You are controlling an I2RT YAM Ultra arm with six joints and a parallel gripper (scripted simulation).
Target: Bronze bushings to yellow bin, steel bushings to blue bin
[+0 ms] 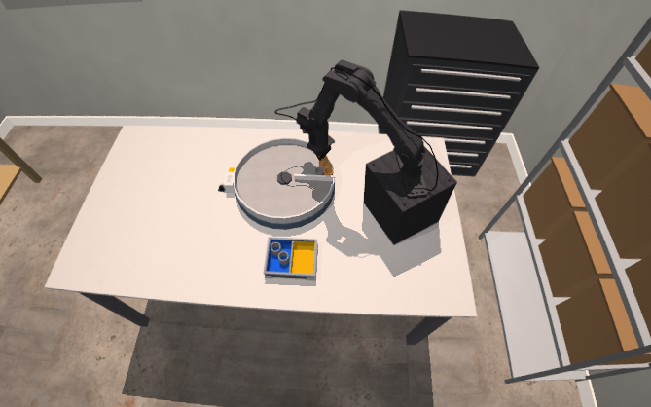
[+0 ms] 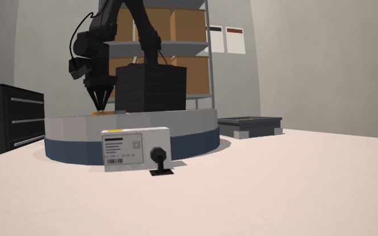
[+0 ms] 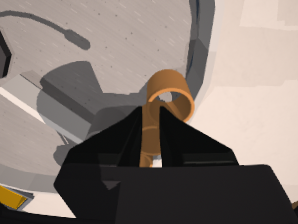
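Observation:
Bronze bushings [image 1: 328, 169] [image 3: 170, 81] lie close together inside the wall of the turntable [image 1: 262, 171] [image 2: 73, 126] [image 3: 150, 45], on the side towards the arm's base. In the wrist view one has its round mouth showing and more bronze shows between and below the fingers; their exact number is hidden. My gripper [image 1: 323, 157] [image 2: 100, 109] [image 3: 150, 113] points down with its tips just over the bronze bushings, open by a narrow gap and holding nothing. Two steel bushings [image 1: 275, 247] [image 1: 283, 257] stand in the blue bin [image 1: 271, 267]. The yellow bin [image 1: 303, 257] is empty.
A pale bar [image 1: 312, 177] [image 3: 45, 105] runs from the turntable's dark hub [image 1: 284, 177] to its wall, close to the bushings. A white control box [image 2: 135, 149] stands at the turntable's far side from the arm's black base [image 1: 408, 197] [image 2: 152, 87].

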